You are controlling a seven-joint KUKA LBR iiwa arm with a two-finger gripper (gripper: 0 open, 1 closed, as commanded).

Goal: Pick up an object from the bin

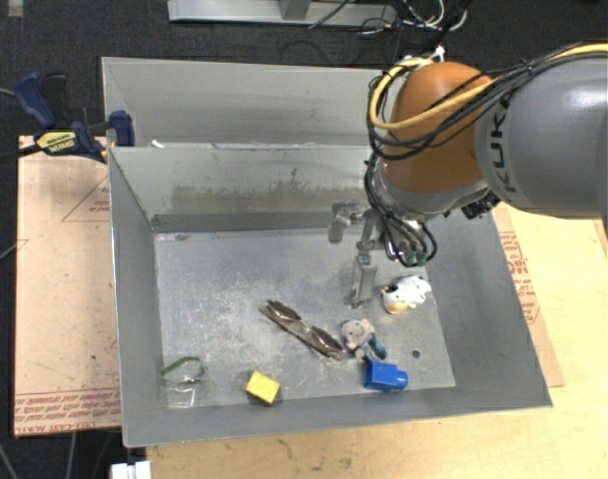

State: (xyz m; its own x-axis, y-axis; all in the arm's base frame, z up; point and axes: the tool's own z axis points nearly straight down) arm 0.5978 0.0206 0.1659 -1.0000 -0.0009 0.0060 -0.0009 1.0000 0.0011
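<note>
White-and-yellow toy (405, 294) beside hand (361, 285), grip unclear, round disc (355, 332), blue block (385, 375) nearby

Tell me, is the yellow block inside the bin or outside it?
Inside. The yellow block lies on the floor of the bin, near its front wall, left of the blue piece.

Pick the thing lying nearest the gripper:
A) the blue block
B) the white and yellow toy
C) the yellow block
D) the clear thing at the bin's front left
B: the white and yellow toy lies just beside the gripper, on its right in the camera view, while the blue block and the yellow block lie farther off toward the front wall.
</note>
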